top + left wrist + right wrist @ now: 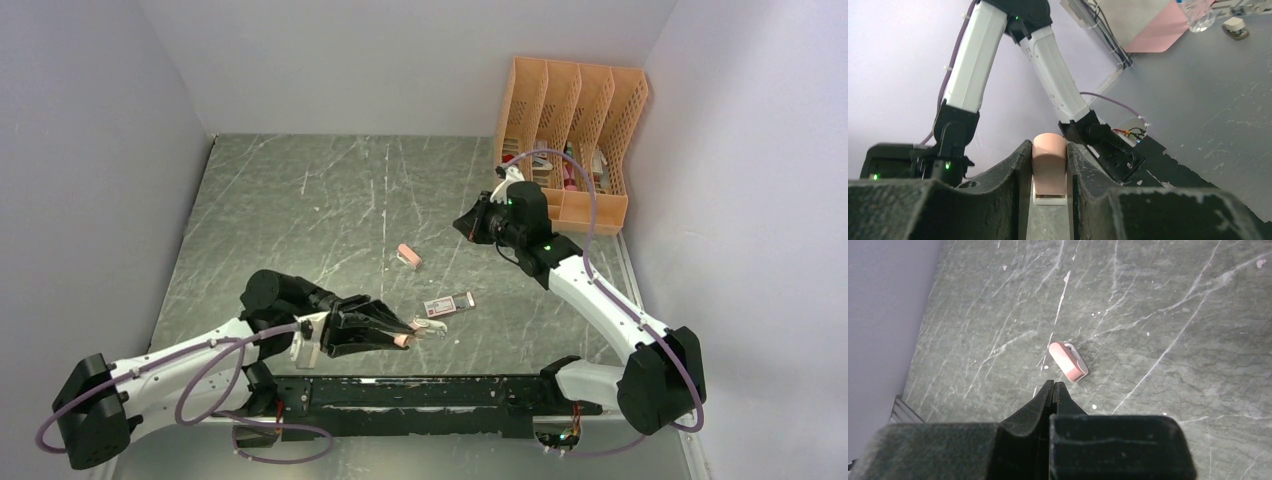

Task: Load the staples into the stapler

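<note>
L end effector (1048, 147) clamped on smooth, rounded salmon-pink mini stapler (1049, 172), near small red-white cardboard staples box (448, 304), grey tray end showing, flat on scratched grey stone-look bench (300, 200). R end effector (1054, 391) pinched together, empty, above 2nd pink stapler (1068, 361).

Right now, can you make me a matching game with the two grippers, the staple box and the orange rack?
Things:
1. left gripper
2. right gripper
3. staple box
4. orange rack

States or places:
A. standing in the far right corner
B. shut on a pink stapler
C. shut, holding nothing
D. lying flat, close to the left gripper

Pairs: 1-B, 2-C, 3-D, 4-A
</note>
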Available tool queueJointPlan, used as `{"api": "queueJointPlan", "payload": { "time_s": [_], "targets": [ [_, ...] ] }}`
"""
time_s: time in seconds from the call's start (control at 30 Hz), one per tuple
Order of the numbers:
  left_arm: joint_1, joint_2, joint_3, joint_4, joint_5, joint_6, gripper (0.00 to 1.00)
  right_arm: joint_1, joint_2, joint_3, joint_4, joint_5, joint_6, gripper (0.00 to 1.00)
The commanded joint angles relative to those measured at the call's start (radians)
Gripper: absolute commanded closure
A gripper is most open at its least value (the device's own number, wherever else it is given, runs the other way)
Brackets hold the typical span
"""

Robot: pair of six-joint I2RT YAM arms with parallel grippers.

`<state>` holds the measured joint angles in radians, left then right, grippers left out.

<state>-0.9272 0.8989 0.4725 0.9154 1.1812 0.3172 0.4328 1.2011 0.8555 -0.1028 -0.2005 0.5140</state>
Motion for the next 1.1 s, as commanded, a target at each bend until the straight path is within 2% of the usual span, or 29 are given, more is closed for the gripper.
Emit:
{"api": "queueJointPlan", "payload": {
  "time_s": [0.0,0.27,0.4,0.5,0.63,0.77,0.83,0.9,1.0,1.07],
  "targets": [
    [-0.001,-0.066,-0.087,-0.092,-0.125,0.077,0.93,-0.009,-0.009,-0.02,0.015,-0.017,-0.008,1.0],
    [-0.001,-0.205,-0.383,0.049,-0.472,-0.052,0.93,-0.008,0.01,-0.031,0.037,-0.044,0.006,1.0],
    [-0.001,-0.221,-0.477,0.083,-0.612,-0.072,0.93,-0.009,0.017,-0.041,0.053,-0.059,0.02,1.0],
    [-0.001,-0.184,-0.533,0.143,-0.681,-0.079,0.93,-0.009,0.021,-0.045,0.059,-0.067,0.022,1.0],
    [-0.001,-0.06,-0.607,0.321,-0.801,-0.085,0.93,-0.009,0.031,-0.043,0.058,-0.096,0.014,1.0],
    [-0.001,0.054,-0.624,0.52,-0.859,-0.118,0.93,-0.009,0.038,-0.033,0.068,-0.243,-0.079,0.99],
    [-0.002,0.078,-0.614,0.541,-0.857,-0.141,0.93,-0.009,0.031,-0.029,0.1,-0.437,-0.146,0.84],
    [-0.001,0.076,-0.597,0.529,-0.839,-0.159,0.93,-0.002,0.015,-0.029,0.137,-0.569,-0.189,0.73],
    [-0.002,0.019,-0.579,0.492,-0.829,-0.177,0.93,0.014,-0.03,-0.056,0.225,-0.598,-0.193,0.6],
    [-0.001,-0.045,-0.564,0.425,-0.825,-0.171,0.93,0.026,-0.061,-0.081,0.277,-0.584,-0.191,0.55]
  ]
}}
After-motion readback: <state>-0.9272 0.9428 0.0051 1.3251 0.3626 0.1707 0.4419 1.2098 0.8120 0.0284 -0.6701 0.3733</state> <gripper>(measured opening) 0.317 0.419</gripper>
